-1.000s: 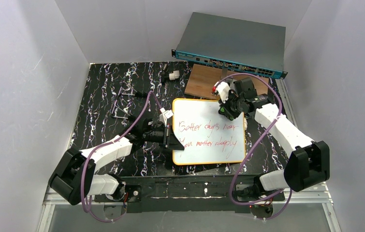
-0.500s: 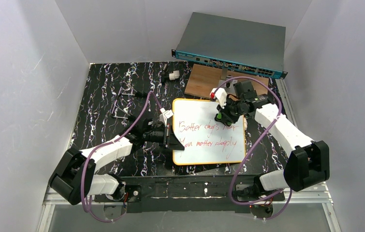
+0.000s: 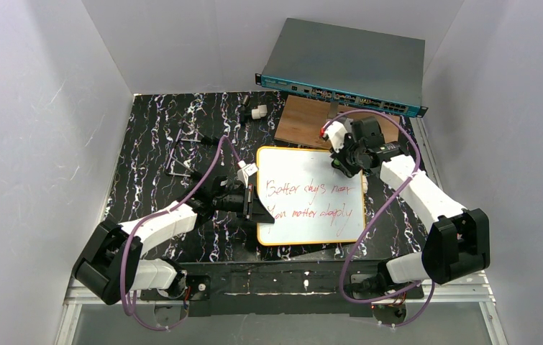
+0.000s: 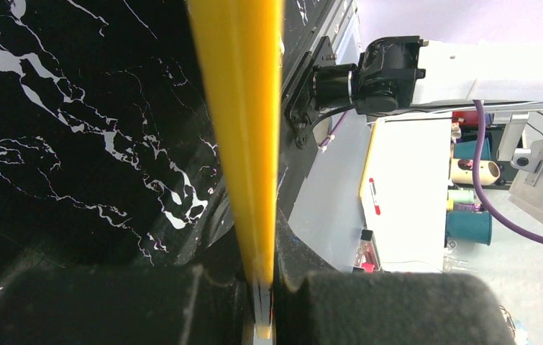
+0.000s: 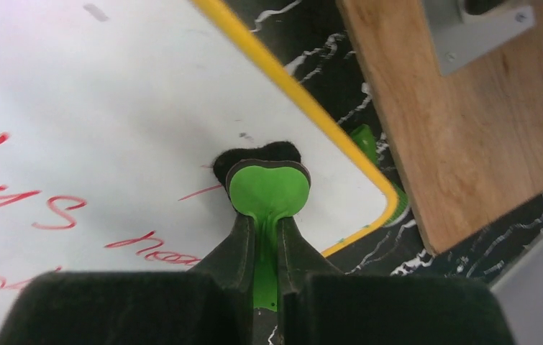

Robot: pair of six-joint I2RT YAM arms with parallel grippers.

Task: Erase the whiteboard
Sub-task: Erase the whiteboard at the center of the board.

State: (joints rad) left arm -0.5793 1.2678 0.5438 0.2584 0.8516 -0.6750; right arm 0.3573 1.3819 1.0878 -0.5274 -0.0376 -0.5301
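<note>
The whiteboard [image 3: 290,164] is held up above the black marbled table, with two lines of red writing [image 3: 310,201] across it. My left gripper [image 3: 257,208] is shut on its left edge; in the left wrist view the yellow rim [image 4: 243,129] runs up from between the pads of the left gripper [image 4: 259,287]. My right gripper [image 3: 342,162] is shut on a green eraser [image 5: 268,188]. The eraser's black felt rests on the whiteboard [image 5: 110,100] near its far right corner, just beyond the end of the top line of writing [image 5: 149,244].
A brown wooden board [image 3: 303,118] lies just behind the whiteboard, with a teal-fronted network switch [image 3: 344,68] propped over it. A small white part [image 3: 259,112] and a thin metal piece [image 3: 180,154] sit on the table at the far left. White walls enclose the table on both sides and at the back.
My right gripper swept the eraser toward the near left over the end of the top line, then back to the far right corner. The left arm has not moved.
</note>
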